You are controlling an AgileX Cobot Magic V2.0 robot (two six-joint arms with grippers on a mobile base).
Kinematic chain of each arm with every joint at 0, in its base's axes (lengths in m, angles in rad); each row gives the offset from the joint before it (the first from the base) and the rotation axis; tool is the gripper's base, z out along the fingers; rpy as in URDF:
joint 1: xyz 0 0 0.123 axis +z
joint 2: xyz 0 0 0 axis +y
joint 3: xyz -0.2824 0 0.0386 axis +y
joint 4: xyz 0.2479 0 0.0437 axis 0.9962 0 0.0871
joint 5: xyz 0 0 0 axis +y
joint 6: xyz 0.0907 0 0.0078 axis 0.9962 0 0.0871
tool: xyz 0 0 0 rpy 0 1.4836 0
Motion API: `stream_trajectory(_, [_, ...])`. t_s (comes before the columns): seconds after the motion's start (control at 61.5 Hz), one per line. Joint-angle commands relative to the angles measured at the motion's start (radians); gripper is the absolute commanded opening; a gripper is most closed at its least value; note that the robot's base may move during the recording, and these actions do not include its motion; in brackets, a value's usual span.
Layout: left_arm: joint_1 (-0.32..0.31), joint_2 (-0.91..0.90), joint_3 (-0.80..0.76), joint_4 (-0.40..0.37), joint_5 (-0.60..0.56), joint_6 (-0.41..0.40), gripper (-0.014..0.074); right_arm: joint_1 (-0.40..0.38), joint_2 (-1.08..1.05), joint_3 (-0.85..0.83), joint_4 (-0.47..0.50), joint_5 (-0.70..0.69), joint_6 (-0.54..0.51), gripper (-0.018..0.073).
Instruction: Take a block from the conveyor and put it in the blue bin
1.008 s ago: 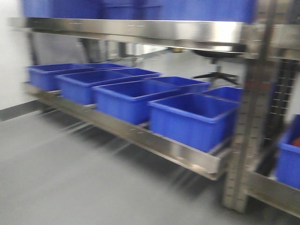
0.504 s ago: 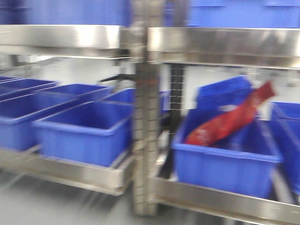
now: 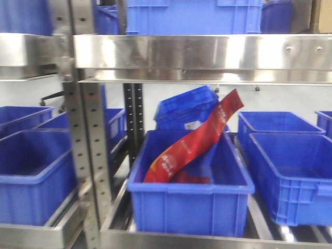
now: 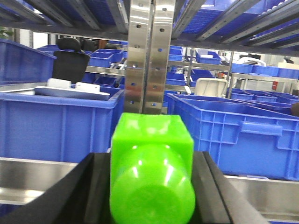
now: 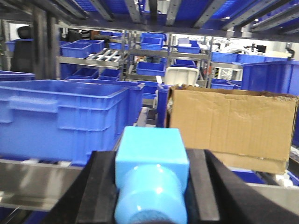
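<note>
Faces a steel rack [image 3: 31, 49] lined with blue bins [image 3: 290, 171], with roller tracks in view. Carries a green block [image 4: 152, 149] in the left gripper [image 4: 152, 186], clenched on it from both sides, and a light blue block [image 5: 152, 154] in the right gripper [image 5: 152, 186], clamped the same way (both blocks well clear of any belt, held aloft in front of the shelving). Stands squarely before the nearest blue bin [image 3: 189, 202], already occupied by a red packet [image 3: 194, 140] slanting up past its rim. Risks, on this reading, landing a block on that slanted packet and sending it sliding or bouncing out instead of settling on the bin floor. Risks also clipping the shelf rail [image 3: 207, 52] overhead or the perforated upright [image 3: 91, 155] on the way in, given the limited headroom between bin rim and rail. Could jar a block loose on such contact, or shove the bin back on its shelf. Could pick the wrong target too, with so many identical bins side by side and a cardboard box [image 5: 229, 123] close by in the right wrist view. Calls for a low, centred entry and a late release.
</note>
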Motion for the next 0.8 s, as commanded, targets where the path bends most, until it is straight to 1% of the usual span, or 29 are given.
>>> stream_trajectory(0.0, [-0.008, -0.006, 0.000, -0.005, -0.018, 0.002, -0.0111, 0.005, -0.006, 0.001, -0.008, -0.024, -0.008, -0.0162])
stream_trajectory(0.78, [-0.008, -0.006, 0.000, -0.005, -0.018, 0.002, -0.0111, 0.005, -0.006, 0.001, -0.008, -0.024, -0.008, -0.0162])
